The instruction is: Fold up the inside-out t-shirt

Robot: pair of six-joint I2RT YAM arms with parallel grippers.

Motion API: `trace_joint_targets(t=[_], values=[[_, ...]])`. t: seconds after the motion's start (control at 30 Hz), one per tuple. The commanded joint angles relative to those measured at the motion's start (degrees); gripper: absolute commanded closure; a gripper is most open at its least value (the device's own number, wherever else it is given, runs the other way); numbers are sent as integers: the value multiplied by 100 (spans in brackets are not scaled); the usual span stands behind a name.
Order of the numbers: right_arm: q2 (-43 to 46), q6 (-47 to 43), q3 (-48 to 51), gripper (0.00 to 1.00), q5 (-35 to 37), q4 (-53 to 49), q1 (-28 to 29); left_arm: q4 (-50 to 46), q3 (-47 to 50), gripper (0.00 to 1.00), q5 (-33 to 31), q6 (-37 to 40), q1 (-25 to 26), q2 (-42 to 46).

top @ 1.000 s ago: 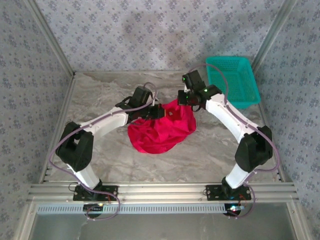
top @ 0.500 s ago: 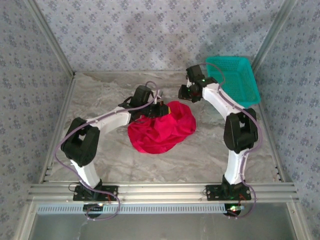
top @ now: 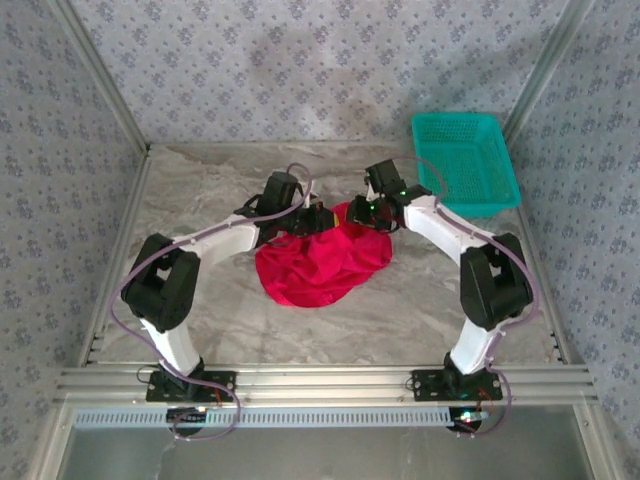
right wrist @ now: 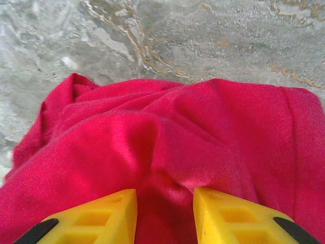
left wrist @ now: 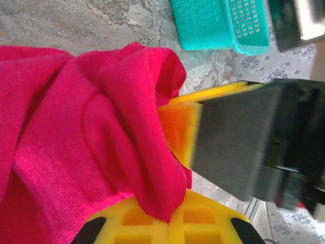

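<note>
Left fingers (left wrist: 199,224) pinch t-shirt (right wrist: 167,132) fold; right fingers (right wrist: 101,218) apart, cloth just below. Risk: closing there grabs stacked layers, bunching.

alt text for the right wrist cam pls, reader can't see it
The right gripper hangs with its two yellow fingers parted just above a crumpled red t-shirt, and cloth shows in the gap between them. Beyond the shirt lies a grey marble-patterned table.
</note>
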State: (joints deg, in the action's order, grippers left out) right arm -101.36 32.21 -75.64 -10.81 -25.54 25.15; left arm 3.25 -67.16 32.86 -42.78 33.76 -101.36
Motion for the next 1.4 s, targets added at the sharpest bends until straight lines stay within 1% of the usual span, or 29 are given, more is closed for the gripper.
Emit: trace_joint_targets(t=[0.0, 0.07, 0.13, 0.2, 0.23, 0.3, 0.37, 0.43, 0.57, 0.73, 0.83, 0.87, 0.97, 1.03, 1.07, 1.1, 1.13, 1.2, 1.27, 1.37], values=[[-351, 92, -331, 60, -5, 35, -40, 102, 88, 100, 76, -10, -20, 177], [-507, 157, -399, 57, -48, 65, -45, 82, 106, 100, 61, 5, -21, 213], [-606, 207, -446, 56, -41, 136, -41, 63, 106, 100, 58, 16, -18, 231], [-669, 246, -516, 59, -3, 141, -41, 21, 85, 100, 61, 34, -27, 231], [-670, 251, -570, 66, 17, 86, -43, -2, 71, 100, 62, 49, -26, 231], [-566, 209, -698, 85, 29, -116, -52, -62, 45, 100, 62, 90, -41, 231], [-313, 134, -775, 100, -8, -398, -54, -140, 18, 100, 47, 175, -83, 240], [24, 33, -900, 100, -217, -725, -79, -254, -25, 100, 24, 271, -160, 248], [834, -19, -1106, 100, -913, -1228, -217, -283, -98, 100, 39, 359, -335, 224], [1527, 221, -1047, 100, -2184, -1247, -669, -323, -299, 100, 132, 396, -446, 126], [1718, 611, -815, 100, -3025, -921, -982, -342, -396, 100, 197, 403, -458, 60], [1725, 702, -728, 100, -3259, -651, -1068, -329, -405, 100, 231, 382, -462, 41], [1516, 1229, -505, 100, -3707, 155, -1267, -214, -358, 100, 295, 336, -435, 37], [1157, 1507, -573, 100, -3770, 439, -1313, -114, -296, 100, 353, 356, -402, 64], [902, 1523, -733, 97, -3611, 403, -1311, -37, -250, 100, 400, 367, -381, 80], [594, 1446, -970, 86, -3335, 246, -1297, 76, -194, 100, 458, 359, -364, 98], [315, 1322, -1210, 78, -3010, 52, -1286, 197, -140, 100, 525, 330, -348, 112], [-329, 925, -1909, 63, -2267, -642, -1260, 576, 13, 100, 685, 178, -333, 125], [-645, 639, -2269, 59, -1706, -1080, -1211, 947, 180, 100, 801, -16, -326, 127], [-418, 433, -1974, 57, -1235, -1036, -1047, 1145, 337, 100, 852, -119, -328, 110]])
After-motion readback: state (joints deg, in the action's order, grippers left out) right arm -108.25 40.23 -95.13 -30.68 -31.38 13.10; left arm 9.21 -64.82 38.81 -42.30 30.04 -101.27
